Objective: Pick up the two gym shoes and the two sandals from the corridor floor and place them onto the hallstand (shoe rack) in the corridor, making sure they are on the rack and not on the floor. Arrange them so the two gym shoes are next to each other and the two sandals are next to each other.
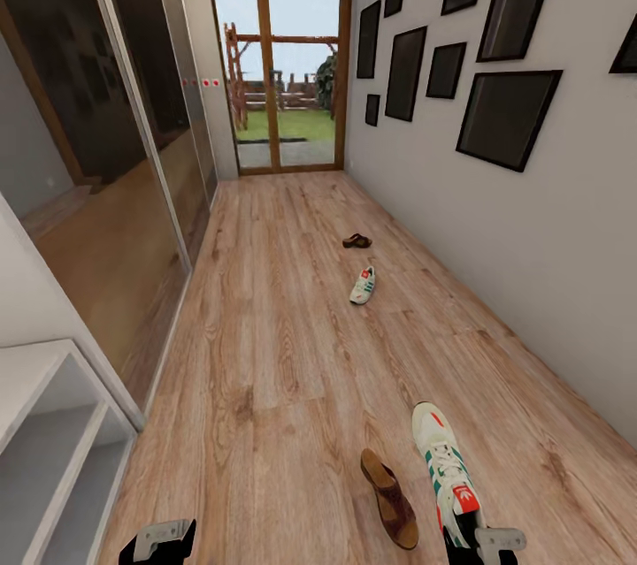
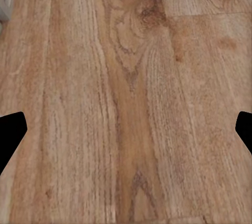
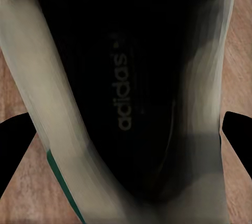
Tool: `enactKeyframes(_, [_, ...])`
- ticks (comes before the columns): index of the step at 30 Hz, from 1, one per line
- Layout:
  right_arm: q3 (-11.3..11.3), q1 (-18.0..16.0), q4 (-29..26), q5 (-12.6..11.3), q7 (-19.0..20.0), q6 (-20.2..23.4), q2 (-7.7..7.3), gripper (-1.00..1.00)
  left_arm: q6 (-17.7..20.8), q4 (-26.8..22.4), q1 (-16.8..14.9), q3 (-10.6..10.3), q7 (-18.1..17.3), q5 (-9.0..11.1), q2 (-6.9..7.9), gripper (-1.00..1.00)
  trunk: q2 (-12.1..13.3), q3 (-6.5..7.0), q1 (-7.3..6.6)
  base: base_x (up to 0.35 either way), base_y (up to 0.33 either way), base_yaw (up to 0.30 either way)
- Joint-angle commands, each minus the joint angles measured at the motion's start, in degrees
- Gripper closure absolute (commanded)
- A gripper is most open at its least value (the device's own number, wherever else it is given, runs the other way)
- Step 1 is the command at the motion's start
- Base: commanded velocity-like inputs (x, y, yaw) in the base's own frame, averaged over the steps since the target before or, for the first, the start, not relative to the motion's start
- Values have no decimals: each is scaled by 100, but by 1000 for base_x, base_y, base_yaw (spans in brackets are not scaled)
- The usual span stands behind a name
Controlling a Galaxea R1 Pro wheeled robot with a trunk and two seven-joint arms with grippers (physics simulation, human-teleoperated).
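Observation:
One white gym shoe [image 1: 442, 459] with green stripes is held off the wood floor [image 1: 283, 353] at the near right. My right gripper [image 1: 485, 545] holds its heel. In the right wrist view, the shoe's dark insole [image 3: 123, 87] sits between the black fingertips [image 3: 13, 140], and the gripper [image 3: 126, 140] is closed on the shoe. A brown sandal [image 1: 389, 499] lies just left of that shoe. Farther down the corridor are the second gym shoe [image 1: 363, 285] and the second sandal [image 1: 356, 240]. My left gripper [image 2: 126, 134] is open over bare planks. The pale grey hallstand [image 1: 53, 423] stands at the near left.
Mirrored sliding doors [image 1: 115, 123] run along the left wall. The right wall [image 1: 531, 220] carries several dark picture frames. A glazed door [image 1: 283, 70] closes the far end. Open floor stretches between the near and far shoes.

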Motion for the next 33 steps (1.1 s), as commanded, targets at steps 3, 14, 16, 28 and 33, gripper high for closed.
enactKeyframes(3, [-16, -4, -1, 35, -3, -17, 3, 100, -12, 5, -4, 36, -52, 22, -3, -100, -2, -4, -1, 0, 0, -1])
enactKeyframes(14, [-16, -5, 3, 38, -3, -17, 3, 100, -12, 5, -4, 36, -54, 22, -3, -100, -2, 16, -1, 0, 0, -150])
enactKeyframes(16, [-16, -5, 3, 38, -3, -17, 3, 100, -12, 5, -4, 36, -54, 22, -3, -100, -2, 22, -1, 18, 0, -237])
enactKeyframes(28, [-16, -2, 5, 36, -3, -16, 3, 100, -12, 5, -4, 36, -51, 22, -3, -100, -2, 61, -1, 78, 3, -242])
enactKeyframes(33, [-15, -4, 4, 38, -3, -17, 3, 100, -12, 5, -4, 36, -53, 22, -3, -100, -2, 67, -1, 122, 50, -114])
